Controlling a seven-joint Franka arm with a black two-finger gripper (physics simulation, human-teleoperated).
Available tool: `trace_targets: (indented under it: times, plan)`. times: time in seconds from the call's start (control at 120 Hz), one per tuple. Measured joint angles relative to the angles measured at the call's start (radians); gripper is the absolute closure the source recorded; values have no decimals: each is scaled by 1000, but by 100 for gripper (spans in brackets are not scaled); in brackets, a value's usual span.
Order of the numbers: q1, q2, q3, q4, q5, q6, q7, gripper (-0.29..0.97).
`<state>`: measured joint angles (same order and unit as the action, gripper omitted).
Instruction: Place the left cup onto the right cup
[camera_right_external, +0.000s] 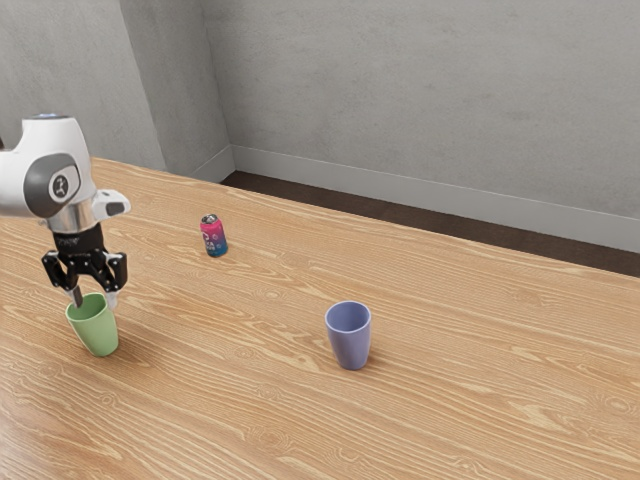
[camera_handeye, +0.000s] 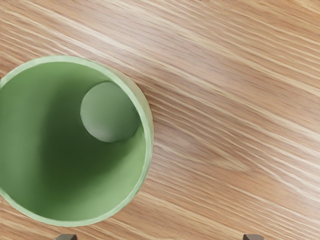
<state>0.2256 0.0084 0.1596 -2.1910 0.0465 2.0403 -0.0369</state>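
Green cup (camera_right_external: 93, 325): one, plain, tapered, without handle. It stands upright on the table (camera_right_external: 470, 380), mouth up, at the exterior view's left. From the wrist view (camera_handeye: 70, 145) I look down into it: a round pale rim, a shaded green inside and a flat round base.

Purple cup (camera_right_external: 348, 334): one, same tapered shape, upright, mouth up. It stands on the same table, well apart from the green cup, toward the exterior view's right.

Hand (camera_right_external: 92, 297): black, two-fingered, pointing straight down, directly over the green cup and close to its rim. The fingers are spread and not closed on the cup. One tip comes down at the rim on the exterior view's left; the other hangs by the rim on the right. Whether either tip touches the rim I cannot tell. In the wrist view the two fingertips (camera_handeye: 66, 236) sit wide apart, one by the cup's edge, the other over bare wood.

Arm (camera_right_external: 50, 180): white and grey, entering from the exterior view's left.

Can (camera_right_external: 213, 236): small, pink and blue, upright, farther back on the table than both cups.

Table: light wood, strong grain. Behind it are a grey wall (camera_right_external: 420, 90) and a dark floor (camera_right_external: 480, 225).
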Motion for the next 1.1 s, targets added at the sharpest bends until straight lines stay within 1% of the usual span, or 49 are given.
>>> trace_targets:
  times: [0.175, 0.358, 0.867, 0.975, 1.1]
  plan:
    - [0, 46, 18, 22, 2, 51, 4, 29]
    - [-33, 81, 20, 36, 2, 81, 7, 29]
    - [-27, 127, 30, 30, -17, 113, 12, 32]
    - [-25, 131, 32, 29, -22, 116, 12, 35]
    - [-23, 132, 37, 29, -28, 116, 13, 44]
